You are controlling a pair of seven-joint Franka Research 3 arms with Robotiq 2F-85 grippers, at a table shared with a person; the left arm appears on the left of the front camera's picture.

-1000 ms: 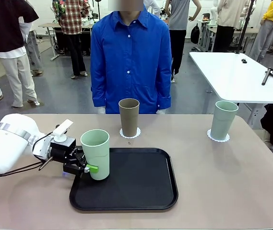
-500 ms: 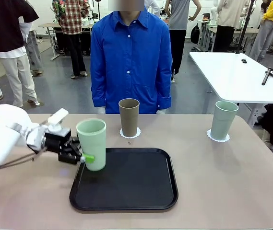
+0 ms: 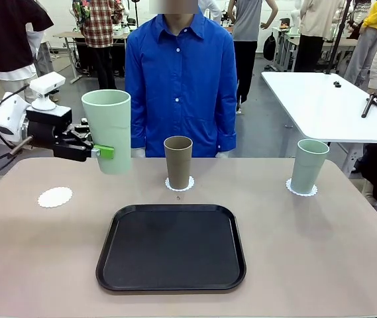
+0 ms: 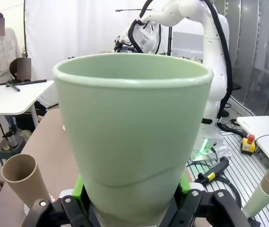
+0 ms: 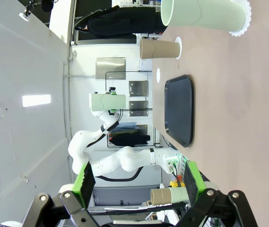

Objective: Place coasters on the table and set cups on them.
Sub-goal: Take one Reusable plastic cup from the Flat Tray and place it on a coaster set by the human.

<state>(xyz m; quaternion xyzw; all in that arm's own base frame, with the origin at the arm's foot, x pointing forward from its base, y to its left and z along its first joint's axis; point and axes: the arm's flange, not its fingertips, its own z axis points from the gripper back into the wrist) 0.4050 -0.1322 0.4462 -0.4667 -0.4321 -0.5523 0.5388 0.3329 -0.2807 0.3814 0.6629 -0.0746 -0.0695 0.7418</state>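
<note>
One mint cup lifted off tray, bare coaster revealed

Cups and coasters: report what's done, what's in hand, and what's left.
Done: the brown cup and one green cup each stand on a coaster on the table.
In hand: the left gripper holds the other green cup in the air, clear of the black tray.
Left: the bare coaster at the table's left has no cup yet. The right gripper is open and idle.
</note>
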